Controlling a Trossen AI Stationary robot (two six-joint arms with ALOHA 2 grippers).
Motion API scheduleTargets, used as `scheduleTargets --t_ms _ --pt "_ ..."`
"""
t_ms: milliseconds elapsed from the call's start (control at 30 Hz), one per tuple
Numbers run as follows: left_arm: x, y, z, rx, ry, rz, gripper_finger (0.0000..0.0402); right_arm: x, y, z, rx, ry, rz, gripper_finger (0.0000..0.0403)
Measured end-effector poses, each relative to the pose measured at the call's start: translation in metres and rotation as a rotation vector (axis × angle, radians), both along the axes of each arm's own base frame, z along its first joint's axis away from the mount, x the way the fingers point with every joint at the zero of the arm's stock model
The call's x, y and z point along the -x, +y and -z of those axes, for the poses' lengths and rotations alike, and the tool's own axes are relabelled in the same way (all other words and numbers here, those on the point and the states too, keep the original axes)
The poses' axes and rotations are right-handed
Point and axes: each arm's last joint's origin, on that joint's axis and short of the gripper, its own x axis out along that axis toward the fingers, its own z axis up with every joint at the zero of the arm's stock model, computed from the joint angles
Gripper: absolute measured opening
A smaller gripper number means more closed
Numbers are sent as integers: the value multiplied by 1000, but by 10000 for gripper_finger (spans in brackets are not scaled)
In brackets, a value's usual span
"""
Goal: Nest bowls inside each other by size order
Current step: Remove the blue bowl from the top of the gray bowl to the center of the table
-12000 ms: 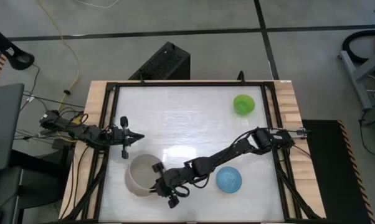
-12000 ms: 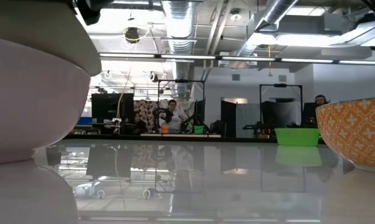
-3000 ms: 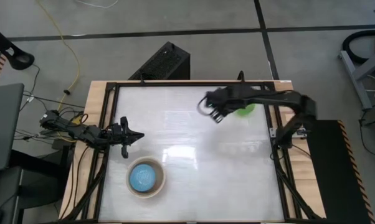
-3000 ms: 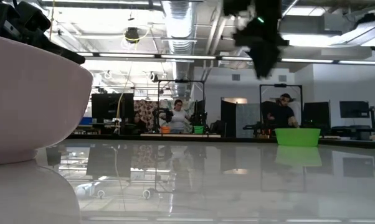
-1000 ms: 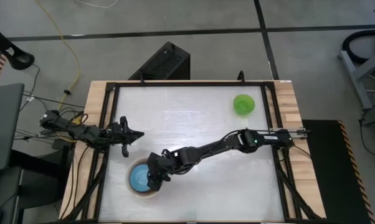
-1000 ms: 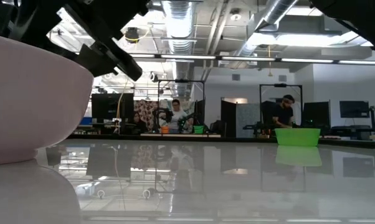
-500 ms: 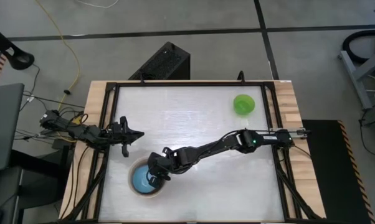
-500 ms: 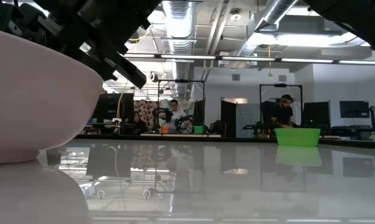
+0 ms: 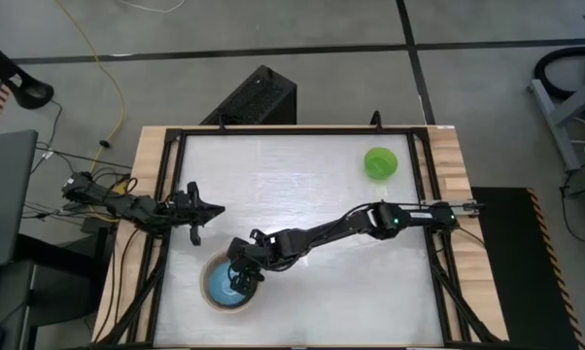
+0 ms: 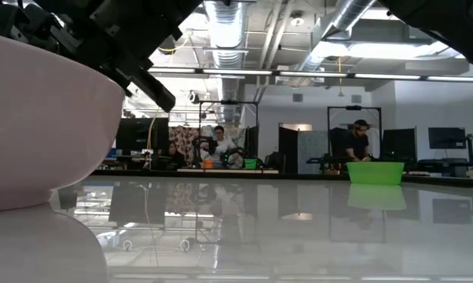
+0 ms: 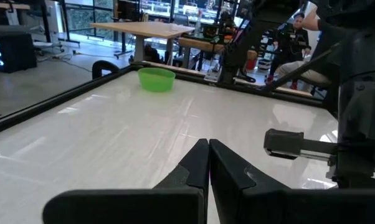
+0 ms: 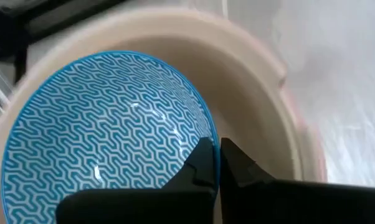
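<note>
The light blue patterned bowl [image 9: 219, 287] sits inside a larger pale cream bowl [image 9: 204, 288] at the table's near left. A second pale rim [image 12: 307, 155] shows outside the cream wall [image 12: 250, 87]. The stack fills the low view's left [image 10: 40, 126]. The small green bowl [image 9: 380, 162] stands alone at the far right and also shows in the left wrist view [image 11: 156, 79]. My right gripper [image 9: 242, 278] reaches over the stack and is shut on the blue bowl. My left gripper [image 9: 215, 210] is shut and empty at the left edge. My right gripper pinches the blue bowl's rim [image 12: 212, 138] on the side toward the table's right. One finger [image 12: 199, 167] is inside the blue bowl and the other [image 12: 238, 169] is between it and the cream wall. The fingers slant down from the table's right. The blue bowl rests in the cream bowl.
My right arm [image 9: 351, 226] stretches across the middle of the table from the right edge. A black frame [image 9: 176, 136] borders the white tabletop. People and desks show in the room beyond the table [image 10: 221, 149].
My right gripper has gone a little toward the table's near edge and down onto the blue bowl's rim. The bowl stack has slid slightly toward the near edge with it.
</note>
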Motion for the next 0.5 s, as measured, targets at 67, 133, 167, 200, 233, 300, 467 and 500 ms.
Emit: scheduleTargets --t_ms 67,133,167,200,233,300,467,500 --pt "0 0 0 0 0 0 0 -1 -1 -7 6 -20 -4 7" --pt "0 0 0 0 0 1 0 -1 -6 -18 3 -58 3 7" --pt "0 0 0 1 0 1 0 1 -8 -22 8 -51 4 7" --pt "0 0 0 6 -1 1 0 3 -10 -25 19 -43 0 7" --pt "0 0 0 10 -2 1 0 4 -12 -30 25 -53 -2 7" --pt "0 0 0 21 -4 5 0 8 -15 -37 54 -42 -10 7" --pt "-1 0 1 19 4 6 0 24 -27 -63 164 -1 15 7" --pt "-1 -1 1 18 7 8 0 29 -29 -72 189 -2 23 7"
